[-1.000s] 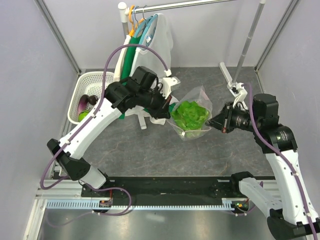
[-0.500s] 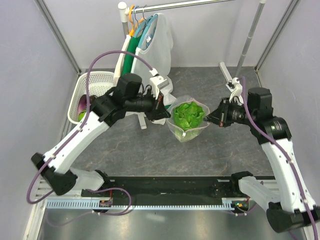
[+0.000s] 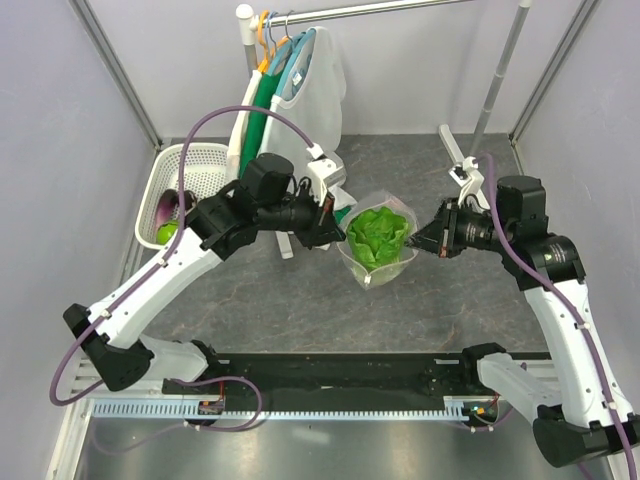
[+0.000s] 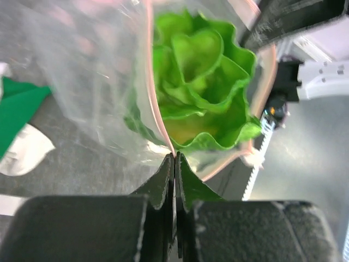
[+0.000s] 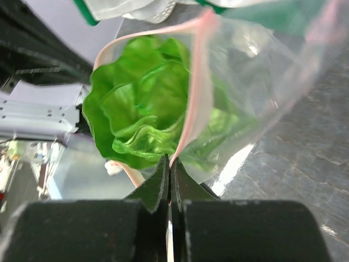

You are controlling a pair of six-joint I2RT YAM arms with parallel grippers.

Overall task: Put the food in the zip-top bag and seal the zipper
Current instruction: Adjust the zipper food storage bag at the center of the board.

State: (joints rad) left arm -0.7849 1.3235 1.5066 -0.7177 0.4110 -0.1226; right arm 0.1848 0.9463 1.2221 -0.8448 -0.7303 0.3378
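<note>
The left claw (image 3: 337, 228) and right claw (image 3: 423, 242) each pinch shut on opposite sides of the zipper (image 5: 192, 93), holding the bag (image 3: 383, 266) open above the counter, lettuce (image 3: 378, 232) inside. The eggplant (image 3: 165, 208) and fruit (image 3: 167, 232) lie in the basket (image 3: 192, 158). Loading looks part done; next, one claw likely must let go to fetch them.

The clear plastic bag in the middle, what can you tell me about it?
The zip-top bag is thin, clear, crinkled plastic with a pink zipper strip round its mouth. The mouth gapes open, facing up, with a green lettuce head inside. The left gripper and right gripper are shut on opposite sides of the strip.
</note>
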